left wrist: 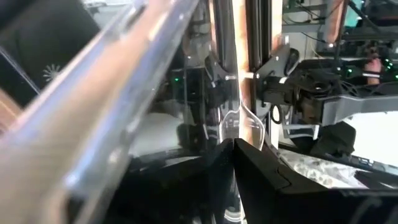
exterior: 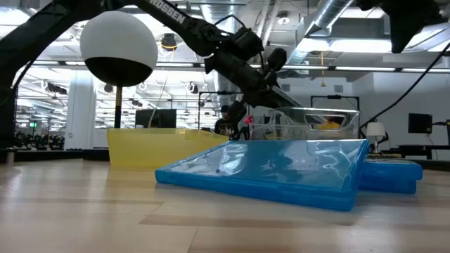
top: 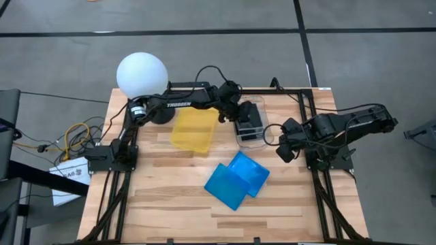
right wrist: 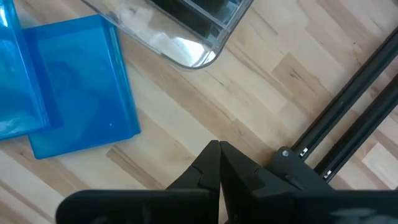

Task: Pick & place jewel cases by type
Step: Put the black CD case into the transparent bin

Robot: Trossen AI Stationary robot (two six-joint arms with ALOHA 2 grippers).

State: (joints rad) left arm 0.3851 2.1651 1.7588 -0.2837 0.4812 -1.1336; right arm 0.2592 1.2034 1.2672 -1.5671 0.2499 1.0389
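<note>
The left gripper (top: 246,117) reaches, slightly open and still empty, for a jewel case (left wrist: 231,93) in the clear container (top: 251,126); thin, stiff, slippery, brittle plastic

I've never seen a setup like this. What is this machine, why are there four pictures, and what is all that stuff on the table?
It is a robot with two dark arms mounted at a wooden table, each ending in a pair of jaws. One picture looks straight down from above, one looks level across the tabletop, and the other two come from small cameras on each arm's wrist.

On the table lie two blue jewel cases, overlapping, a flat yellow tray and a clear plastic container. A white ball lamp stands at the far left corner.

The left gripper reaches into the clear container, its jaws slightly open with nothing between them yet. The right gripper waits above bare wood beside the container, jaws shut and empty.
</note>
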